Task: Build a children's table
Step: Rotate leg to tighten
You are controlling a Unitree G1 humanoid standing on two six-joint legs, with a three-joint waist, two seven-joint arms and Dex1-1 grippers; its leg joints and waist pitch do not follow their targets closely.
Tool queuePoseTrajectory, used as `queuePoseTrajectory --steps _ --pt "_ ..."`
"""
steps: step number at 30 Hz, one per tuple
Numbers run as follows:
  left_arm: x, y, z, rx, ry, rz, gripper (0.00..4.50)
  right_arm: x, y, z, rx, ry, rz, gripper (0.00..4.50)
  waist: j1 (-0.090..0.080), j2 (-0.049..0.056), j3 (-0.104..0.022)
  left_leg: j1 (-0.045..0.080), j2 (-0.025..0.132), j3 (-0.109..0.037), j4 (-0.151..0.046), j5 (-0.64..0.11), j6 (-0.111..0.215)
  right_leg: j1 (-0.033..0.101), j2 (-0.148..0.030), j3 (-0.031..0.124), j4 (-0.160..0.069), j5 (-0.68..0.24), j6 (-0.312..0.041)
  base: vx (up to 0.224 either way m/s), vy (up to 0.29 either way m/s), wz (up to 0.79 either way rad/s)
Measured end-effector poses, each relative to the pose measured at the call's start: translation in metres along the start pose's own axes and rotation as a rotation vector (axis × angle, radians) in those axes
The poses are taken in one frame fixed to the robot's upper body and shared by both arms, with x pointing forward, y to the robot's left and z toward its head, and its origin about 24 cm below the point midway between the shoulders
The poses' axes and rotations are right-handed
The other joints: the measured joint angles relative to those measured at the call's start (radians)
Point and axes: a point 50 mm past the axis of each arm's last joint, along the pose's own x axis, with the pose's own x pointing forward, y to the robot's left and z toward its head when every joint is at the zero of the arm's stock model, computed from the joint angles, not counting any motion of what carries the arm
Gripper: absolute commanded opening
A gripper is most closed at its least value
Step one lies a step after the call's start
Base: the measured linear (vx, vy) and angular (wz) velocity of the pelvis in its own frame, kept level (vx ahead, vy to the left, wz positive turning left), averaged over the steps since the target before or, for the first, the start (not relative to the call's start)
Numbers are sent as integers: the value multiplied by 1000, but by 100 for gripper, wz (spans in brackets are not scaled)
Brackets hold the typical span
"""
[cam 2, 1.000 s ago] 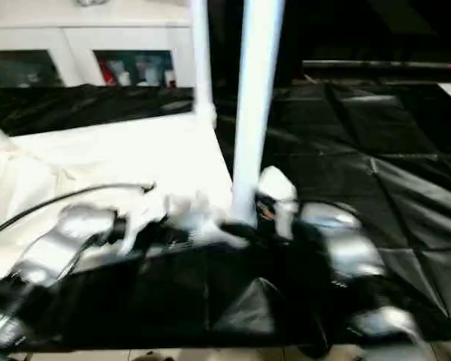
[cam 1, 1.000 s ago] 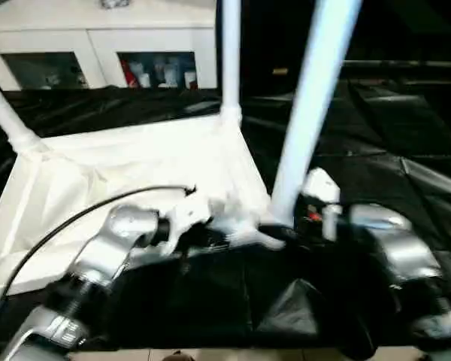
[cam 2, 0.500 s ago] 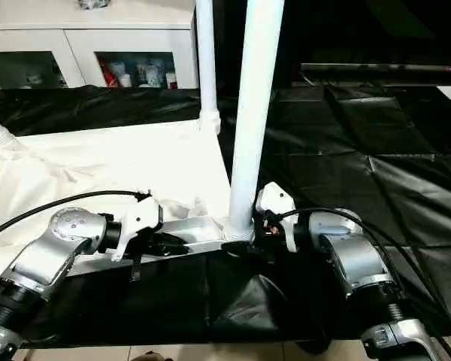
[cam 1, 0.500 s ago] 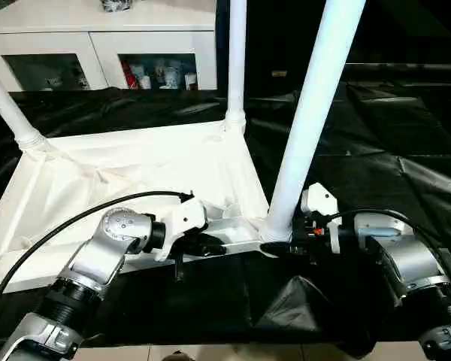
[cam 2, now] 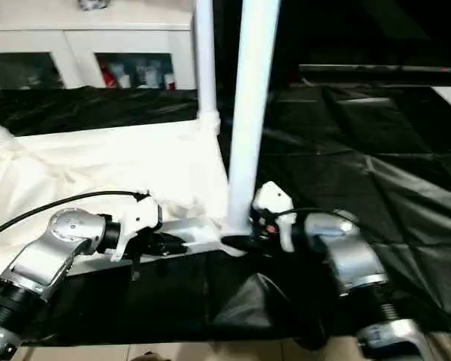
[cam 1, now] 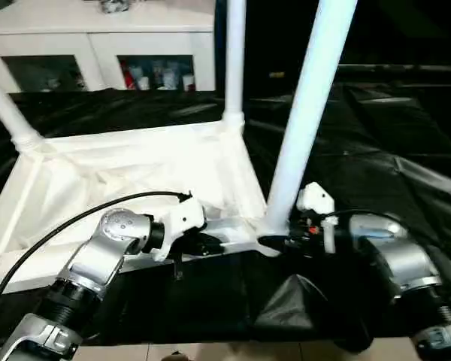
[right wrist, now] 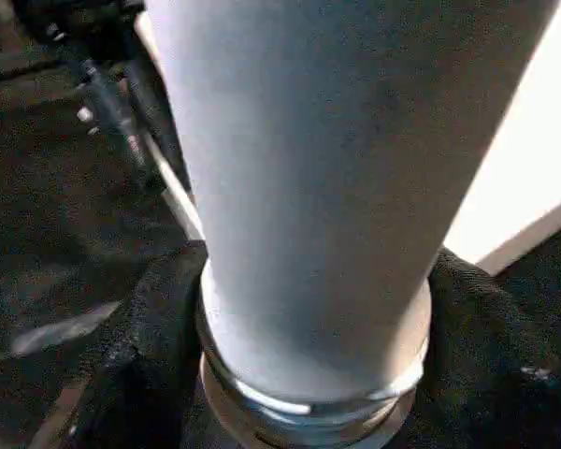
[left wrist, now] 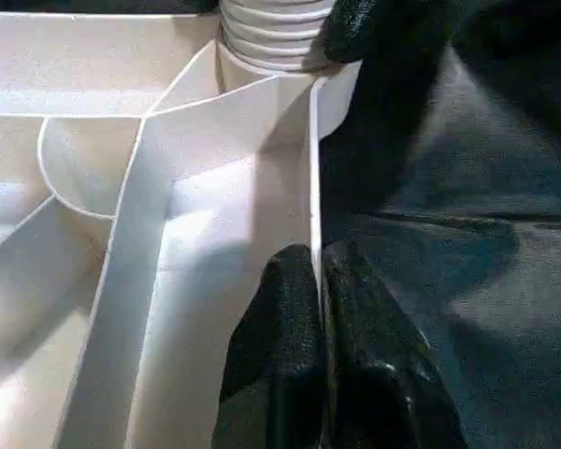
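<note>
The white children's table top [cam 1: 128, 169] lies upside down on a black sheet, ribbed underside up. Two white legs stand in its far corners, one at the far left [cam 1: 7, 113] and one at the far right [cam 1: 233, 60]. A third leg [cam 1: 304, 113] rises from the near right corner, leaning slightly right. My left gripper [cam 1: 207, 244] is shut on the table's thin near rim [left wrist: 310, 187], one black finger [left wrist: 276, 337] on each side. My right gripper [cam 1: 274, 242] is shut around the base of the near leg [right wrist: 318, 187], with a finger [right wrist: 159, 318] pressed against each side.
A white cabinet [cam 1: 98, 45] with glass-fronted compartments stands behind the table. The black sheet [cam 1: 391, 150] covers the work table to the right and front, with a raised fold [cam 1: 293, 301] near my right forearm. A black cable [cam 1: 60, 226] arcs over my left arm.
The head camera has shaken and shifted a little. Both grippers keep their holds, and the near leg stands in the same corner.
</note>
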Motion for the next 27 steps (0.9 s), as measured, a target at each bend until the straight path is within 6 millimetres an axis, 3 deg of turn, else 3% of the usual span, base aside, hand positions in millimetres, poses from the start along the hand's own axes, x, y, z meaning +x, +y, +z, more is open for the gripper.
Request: queuePoseTrajectory --steps 5,9,13,19,22,27 --pt "14 11 2 -63 2 118 0 21 -7 -6 120 -78 -256 277 -21 -1 -1 11 0 0 1 -3 -7 10 0 1 0 2 0 0 0 0" --pt "36 23 12 -121 -13 257 0 49 -18 0 234 -109 -556 276 -39 0 -1 14 0 0 0 -1 -10 12 0 1 -3 7 2 0 0 0" --pt "48 25 16 -143 -19 324 0 61 -22 4 256 -98 -687 276 -47 0 -1 15 -1 0 -1 -1 -10 13 0 1 -5 9 2 0 0 0" --pt "49 28 17 -136 -20 331 0 64 -24 4 241 -108 -706 276 -46 0 -1 14 -1 0 -1 -1 -10 13 0 1 -5 9 2 0 0 0" --pt "47 28 16 -125 -20 325 0 65 -24 4 234 -128 -693 349 -46 0 -1 12 -1 0 -2 -1 -10 11 0 1 -5 10 2 0 0 0" --pt "34 26 11 -82 -31 282 0 59 -23 6 206 -153 -551 389 -52 0 -1 10 0 0 -3 -1 -9 7 1 1 -5 12 -1 0 0 0"
